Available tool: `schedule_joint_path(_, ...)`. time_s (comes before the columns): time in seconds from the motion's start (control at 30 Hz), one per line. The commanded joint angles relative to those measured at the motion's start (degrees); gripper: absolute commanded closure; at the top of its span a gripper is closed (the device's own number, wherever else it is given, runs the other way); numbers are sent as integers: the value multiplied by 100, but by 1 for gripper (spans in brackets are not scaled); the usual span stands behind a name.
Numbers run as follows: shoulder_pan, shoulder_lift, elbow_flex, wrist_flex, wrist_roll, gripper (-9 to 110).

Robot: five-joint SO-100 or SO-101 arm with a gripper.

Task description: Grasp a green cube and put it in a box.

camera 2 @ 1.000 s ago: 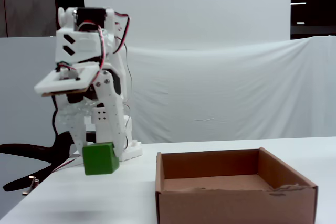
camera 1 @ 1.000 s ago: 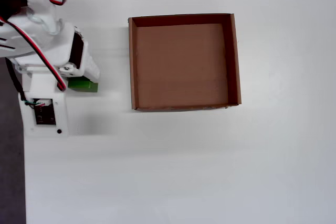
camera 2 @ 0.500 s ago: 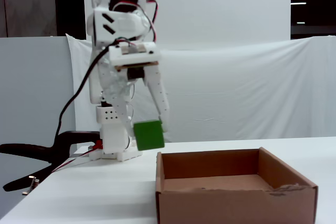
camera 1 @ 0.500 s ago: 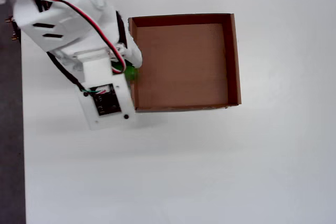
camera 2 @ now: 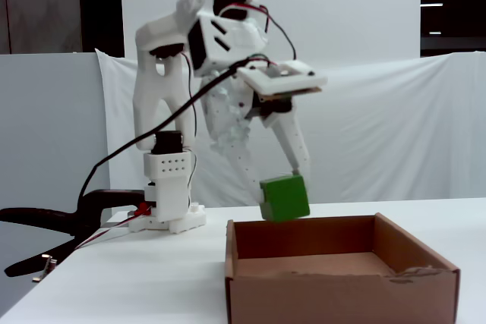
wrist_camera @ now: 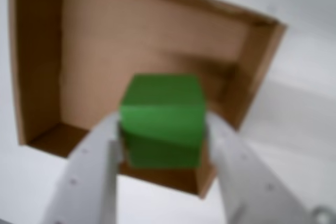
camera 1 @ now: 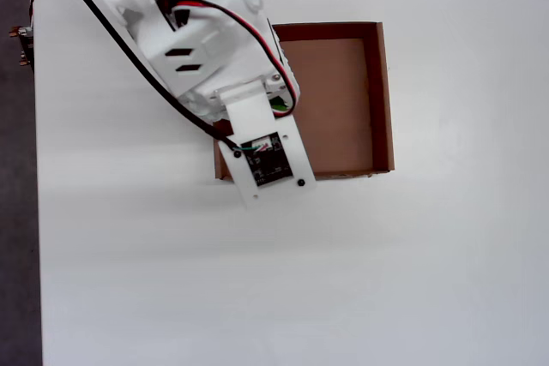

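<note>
The green cube (wrist_camera: 163, 119) is held between my two white fingers, my gripper (wrist_camera: 163, 129) shut on it. In the fixed view the green cube (camera 2: 284, 197) hangs in the air just above the box (camera 2: 334, 294), over its left part, with my gripper (camera 2: 282, 187) round it. From overhead the arm covers the left side of the brown cardboard box (camera 1: 343, 92), and only a sliver of the green cube (camera 1: 280, 105) shows under the wrist. The wrist view looks down into the box (wrist_camera: 105, 51), whose bottom is bare.
The white table (camera 1: 343, 280) stretches round the box. The arm's base (camera 2: 171, 202) stands at the back left in the fixed view, with a black clamp (camera 2: 68, 221) at the table's left edge. A white cloth backdrop (camera 2: 364, 127) hangs behind.
My arm has swung to the right with the green cube, from beside the box's left wall to above the box's inside. The cube stays gripped and a little higher than a second ago.
</note>
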State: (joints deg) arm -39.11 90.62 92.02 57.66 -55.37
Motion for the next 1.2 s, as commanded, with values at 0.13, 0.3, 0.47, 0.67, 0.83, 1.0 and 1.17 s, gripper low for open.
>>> schedule_joint_path(0.13,-290,-44,229,-492,18,86)
schedule_joint_path(0.3,-466,-185,1072,-1406,18,86)
schedule_joint_path(0.47,-527,-360,1362,-1556,18,86)
schedule_joint_path(0.67,-510,-483,1450,-1600,-35,86)
schedule_joint_path(0.83,-431,-598,1582,-1890,9,80)
schedule_joint_path(1.0,-387,-536,1582,-1925,18,76)
schedule_joint_path(1.17,-308,-316,1239,-1600,18,76)
